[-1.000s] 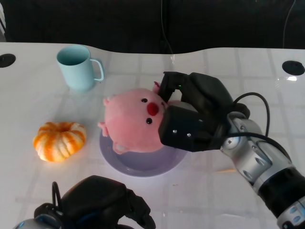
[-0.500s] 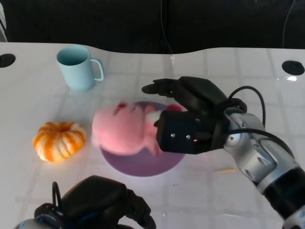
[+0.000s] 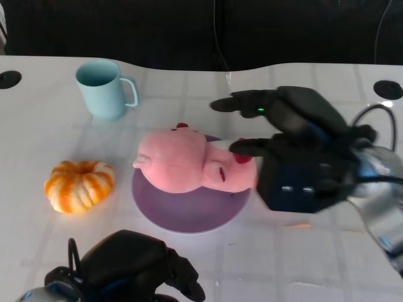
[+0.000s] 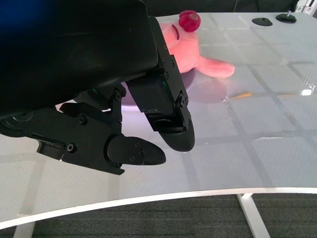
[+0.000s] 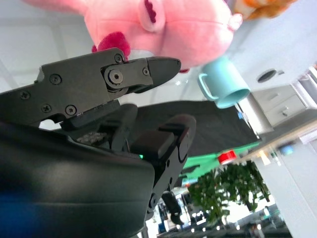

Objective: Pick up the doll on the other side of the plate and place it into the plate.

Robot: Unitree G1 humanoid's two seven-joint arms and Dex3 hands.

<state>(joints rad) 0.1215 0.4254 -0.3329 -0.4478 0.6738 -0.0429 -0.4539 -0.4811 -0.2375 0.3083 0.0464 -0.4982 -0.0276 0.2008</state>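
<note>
Doll (image 3: 189, 165) now lies tipped over on plate (image 3: 182, 214), w/ right hand (image 3: 286, 148) pulled back beside it, fingers spread, holding nothing. 2 s ago it gripped doll. Placement looks done. Left hand (image 3: 135, 267) idle, curled, empty.

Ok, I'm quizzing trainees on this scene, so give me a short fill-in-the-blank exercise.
1. The pink plush doll lies on the ___ plate.
2. The mug behind the plate is light ___.
3. The orange pumpkin sits on the table, ___ the plate.

Missing words: purple; blue; beside
</note>
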